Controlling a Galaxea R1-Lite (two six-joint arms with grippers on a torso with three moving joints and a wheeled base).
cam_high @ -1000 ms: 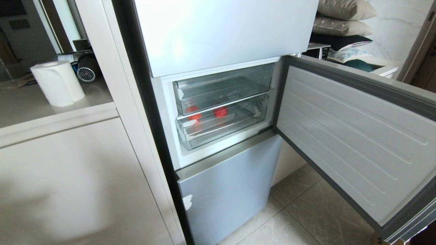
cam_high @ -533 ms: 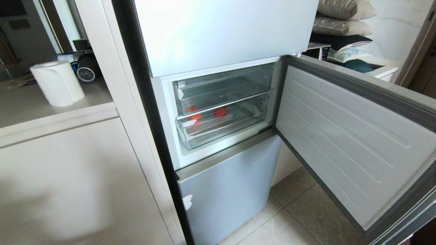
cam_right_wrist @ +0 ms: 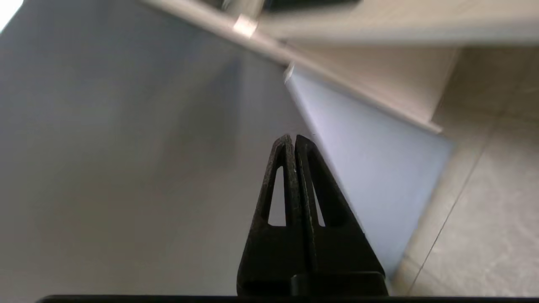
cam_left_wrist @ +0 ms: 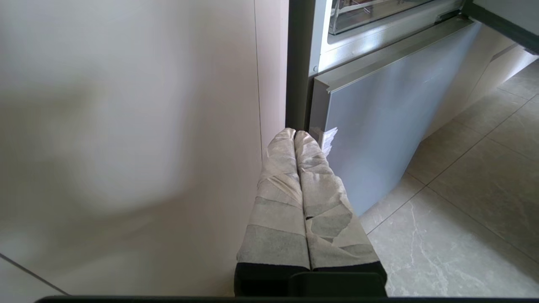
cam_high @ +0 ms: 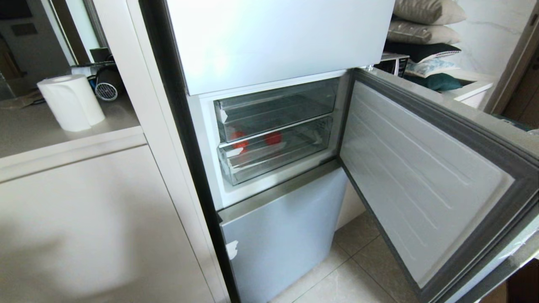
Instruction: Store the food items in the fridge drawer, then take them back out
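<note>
Two small red food items (cam_high: 239, 141) (cam_high: 273, 138) show through the clear plastic of the fridge drawer (cam_high: 278, 158), which is pushed in under a shallower clear tray (cam_high: 273, 107). The middle fridge door (cam_high: 421, 176) stands swung out to the right, inner side facing me. Neither arm appears in the head view. In the right wrist view my right gripper (cam_right_wrist: 291, 138) is shut and empty, tips close against the door's glossy outer face (cam_right_wrist: 126, 147). My left gripper (cam_left_wrist: 294, 134), wrapped in pale tape, is shut and empty, parked low by the lower fridge panel (cam_left_wrist: 379, 126).
A paper towel roll (cam_high: 71, 102) stands on the counter (cam_high: 33, 134) left of the fridge, above a cream cabinet front (cam_high: 92, 235). Pillows (cam_high: 425, 25) are piled behind the door. Tiled floor (cam_high: 358, 273) lies below the door.
The open fridge door has swung some way in toward the fridge. The drawer and the red food items have not moved.
</note>
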